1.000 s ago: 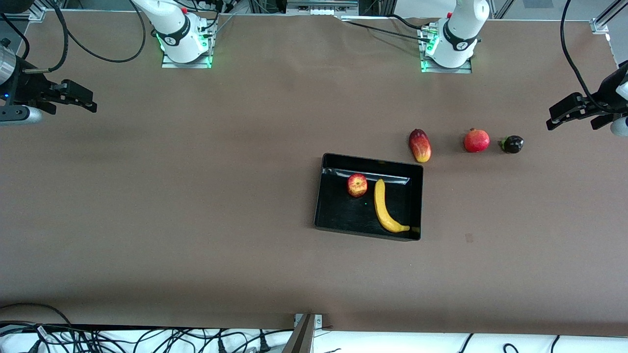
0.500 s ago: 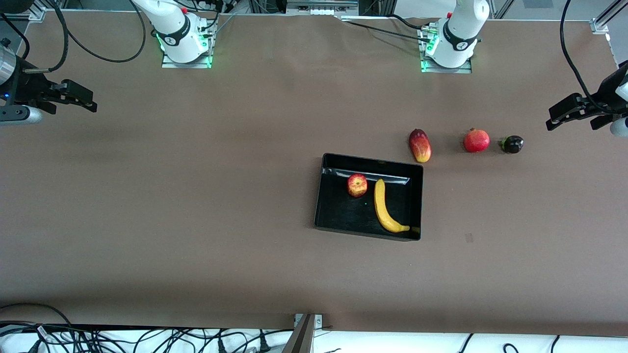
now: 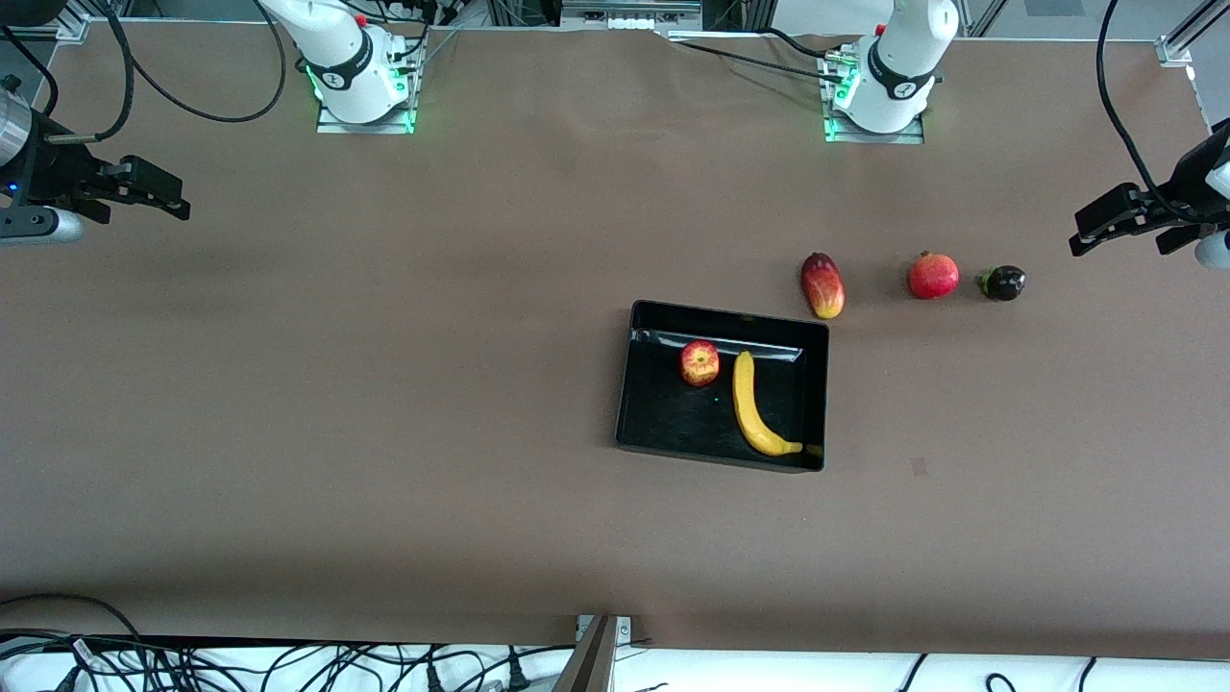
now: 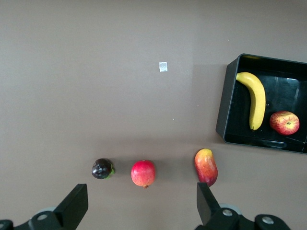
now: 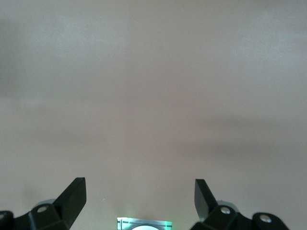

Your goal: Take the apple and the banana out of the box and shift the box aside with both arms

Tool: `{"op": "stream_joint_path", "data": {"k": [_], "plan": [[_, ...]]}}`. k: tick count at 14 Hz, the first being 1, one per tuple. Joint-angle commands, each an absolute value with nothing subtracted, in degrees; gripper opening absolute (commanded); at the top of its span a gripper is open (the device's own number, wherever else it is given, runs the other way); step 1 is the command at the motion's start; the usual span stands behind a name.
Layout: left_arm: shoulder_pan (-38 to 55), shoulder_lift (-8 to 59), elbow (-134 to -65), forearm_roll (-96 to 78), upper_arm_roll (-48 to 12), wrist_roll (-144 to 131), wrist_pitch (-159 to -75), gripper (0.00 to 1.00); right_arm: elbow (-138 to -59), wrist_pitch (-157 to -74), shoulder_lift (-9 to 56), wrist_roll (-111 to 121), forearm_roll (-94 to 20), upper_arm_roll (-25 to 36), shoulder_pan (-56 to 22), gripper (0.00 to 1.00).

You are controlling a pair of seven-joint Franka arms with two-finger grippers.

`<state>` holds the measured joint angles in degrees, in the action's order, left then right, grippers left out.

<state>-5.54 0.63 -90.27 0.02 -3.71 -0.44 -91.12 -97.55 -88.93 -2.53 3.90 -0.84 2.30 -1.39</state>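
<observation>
On the tabletop: the box lies toward the left arm's end, apple and banana inside it, apple just beside the banana's upper end
Beside the box: a mango, a pomegranate and a dark fruit, in a row farther from the front camera
Left gripper: waiting high over the tabletop's end near the dark fruit, fingers wide apart, empty
Right gripper: over bare tabletop at its own end, fingers apart, empty
Step in hand: first reach, likely the left arm, being closer
Doing it well: descend inside the walls, close across the banana's middle, avoid nudging the apple
Writing: none legible
</observation>
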Motion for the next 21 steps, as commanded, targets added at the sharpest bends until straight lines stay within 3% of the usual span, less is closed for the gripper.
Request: {"op": "stream_joint_path", "data": {"k": [1,21], "plan": [[-5.4,0.4,-91.1,-1.1,-3.4,-1.3,-91.5,1.0,-96.9,-88.1,-2.4,4.9,-1.9,2.5,-1.2,1.0],[-5.0,0.9,-91.1,-1.2,-3.5,-2.5,-91.9,1.0,-96.9,-88.0,-2.4,4.9,-2.0,2.5,-1.2,1.0]]}}
